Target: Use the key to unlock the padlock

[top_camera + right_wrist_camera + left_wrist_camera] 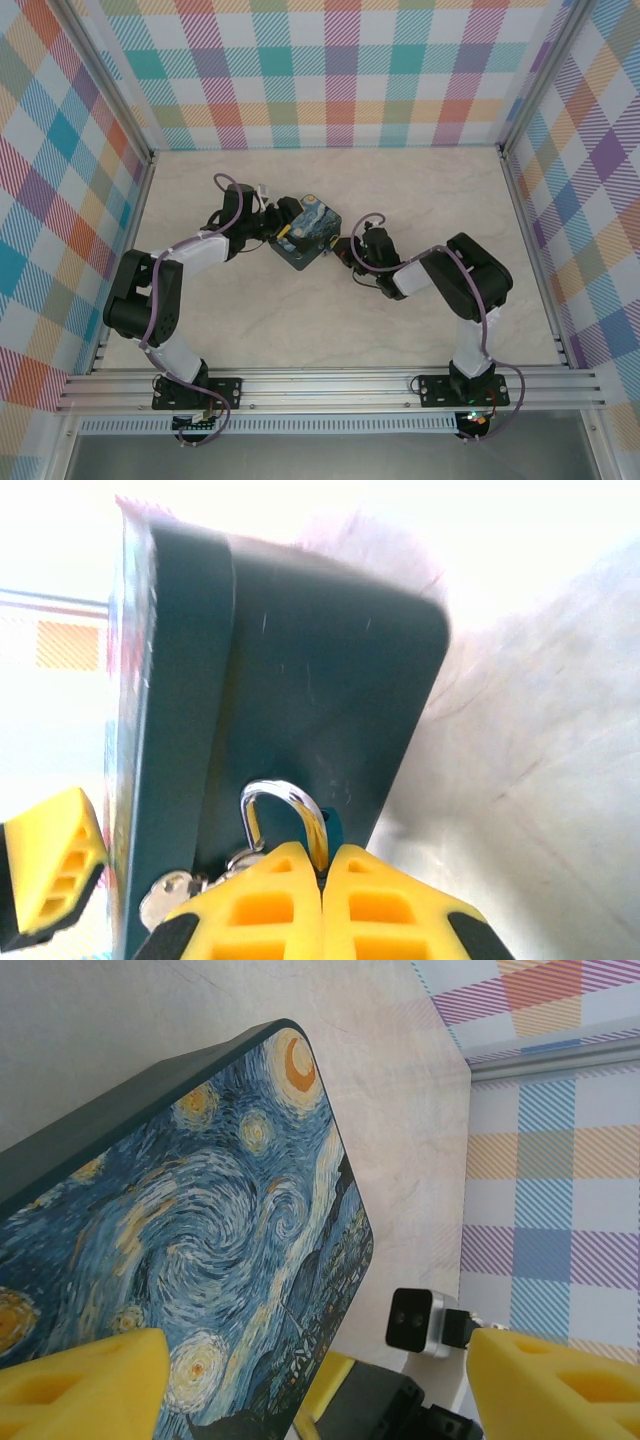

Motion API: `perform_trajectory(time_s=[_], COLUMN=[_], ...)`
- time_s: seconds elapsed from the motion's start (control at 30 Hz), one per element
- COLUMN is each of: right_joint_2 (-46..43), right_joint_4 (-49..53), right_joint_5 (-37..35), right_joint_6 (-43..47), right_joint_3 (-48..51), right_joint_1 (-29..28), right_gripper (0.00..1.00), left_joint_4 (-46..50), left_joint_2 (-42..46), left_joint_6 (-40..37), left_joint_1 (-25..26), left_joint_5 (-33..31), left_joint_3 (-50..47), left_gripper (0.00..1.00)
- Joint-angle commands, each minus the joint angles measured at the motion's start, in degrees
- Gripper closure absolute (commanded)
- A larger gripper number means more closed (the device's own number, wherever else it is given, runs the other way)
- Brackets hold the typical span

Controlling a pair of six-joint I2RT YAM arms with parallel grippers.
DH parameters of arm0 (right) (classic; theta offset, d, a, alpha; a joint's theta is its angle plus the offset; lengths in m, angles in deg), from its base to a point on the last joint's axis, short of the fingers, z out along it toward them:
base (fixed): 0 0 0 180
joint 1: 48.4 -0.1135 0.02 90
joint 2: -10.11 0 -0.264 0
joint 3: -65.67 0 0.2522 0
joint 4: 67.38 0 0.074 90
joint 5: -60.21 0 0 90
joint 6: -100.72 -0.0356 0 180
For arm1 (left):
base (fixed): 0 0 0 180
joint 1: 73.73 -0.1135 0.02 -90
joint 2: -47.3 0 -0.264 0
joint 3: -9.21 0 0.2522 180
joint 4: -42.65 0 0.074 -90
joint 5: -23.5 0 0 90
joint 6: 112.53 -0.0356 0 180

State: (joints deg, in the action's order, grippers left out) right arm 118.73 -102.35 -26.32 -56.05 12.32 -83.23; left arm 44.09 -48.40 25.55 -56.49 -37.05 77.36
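The padlock shows as a silvery shackle [283, 802] hooked on the dark side wall of the painted night-sky box [320, 660]. Its body is hidden behind the yellow fingers of my right gripper [322, 858], which is shut. A small silvery key-shaped piece [163, 896] hangs just left of the shackle; I cannot tell whether it is the key. My left gripper [318, 1348] is open above the box lid [210, 1210], its fingers [90, 1385] wide apart. From above, the left gripper [281, 216] is at the box's left side and the right gripper [348, 250] at its right side.
The box [306, 236] sits mid-table on the pale marbled surface [420, 190]. Checkered walls [330, 70] enclose the back and both sides. The right arm's wrist camera [414, 1321] is close past the box edge in the left wrist view.
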Motion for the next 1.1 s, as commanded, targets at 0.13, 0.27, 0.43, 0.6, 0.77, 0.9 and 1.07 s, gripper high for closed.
perform_trajectory(time_s=[0.13,0.27,0.43,0.6,0.77,0.9,1.07], right_joint_2=[-9.5,-17.5,-28.8,-31.7,-28.1,-25.6,-21.5], right_joint_4=[4.8,16.4,40.5,49.5,52.2,53.0,54.4], right_joint_5=[0.2,7.2,12.6,19.8,27.7,27.5,27.7], right_joint_6=[8.0,16.2,27.5,28.3,27.9,28.3,30.4], right_joint_3=[6.3,7.3,4.0,3.8,3.3,3.3,2.1], right_joint_1=[2.5,4.6,5.0,5.0,5.0,5.1,5.4], right_gripper=[0.96,0.96,0.94,0.94,0.94,0.93,0.92], left_joint_4=[6.7,8.3,12.3,14.1,14.6,17.5,20.2], left_joint_2=[1.8,5.8,14.3,22.4,32.2,39.2,43.7], left_joint_6=[-2.7,-4.9,-9.3,-10.7,-10.1,-9.9,-11.2], left_joint_1=[0.2,-0.9,-3.3,-6.2,-7.4,-8.2,-8.4], left_joint_5=[0.2,1.2,-1.6,-4.2,-7.4,-10.3,-14.8], left_joint_3=[0.9,2.5,0.2,-7.2,-17.2,-21.8,-24.8], left_gripper=[0.18,0.12,0.00,0.00,0.00,0.00,0.00])
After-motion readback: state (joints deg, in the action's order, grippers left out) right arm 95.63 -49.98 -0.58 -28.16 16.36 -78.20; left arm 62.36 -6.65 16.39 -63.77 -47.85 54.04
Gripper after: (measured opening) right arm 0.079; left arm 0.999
